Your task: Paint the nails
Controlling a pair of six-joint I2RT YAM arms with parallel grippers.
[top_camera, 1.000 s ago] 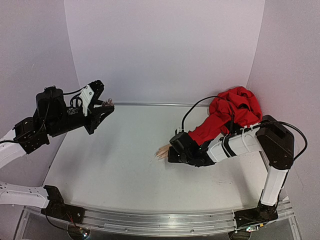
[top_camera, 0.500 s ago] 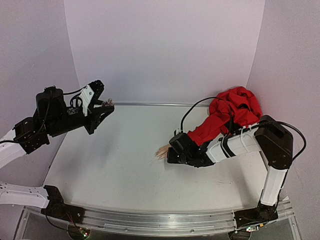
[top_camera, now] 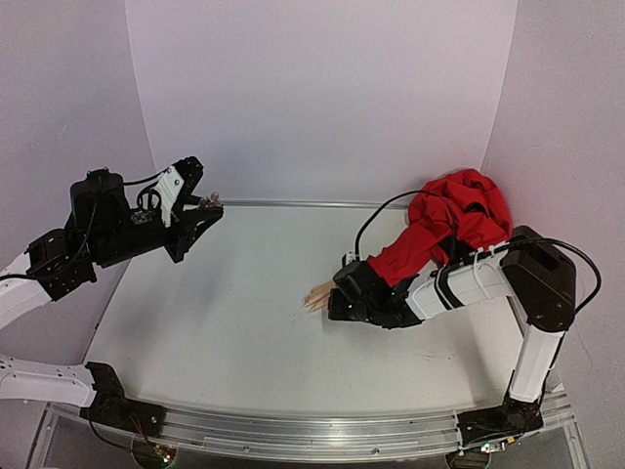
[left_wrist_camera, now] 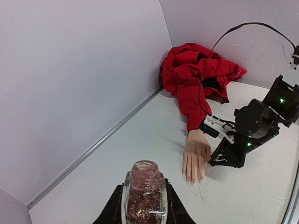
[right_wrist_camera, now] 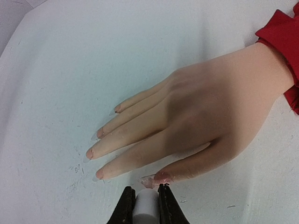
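Observation:
A pale peach mannequin hand lies palm down on the white table, with a red sleeve bunched at the back right. Its nails point left. The thumb nail is wet with pinkish polish. My right gripper is shut on a white brush cap, low on the table just short of the thumb tip. My left gripper is raised at the far left, shut on an open glass bottle of pink glitter polish. From above, the right gripper covers most of the hand.
Lilac walls close in the table at the back and both sides. A black cable runs from the right arm over the sleeve. A metal rail lines the near edge.

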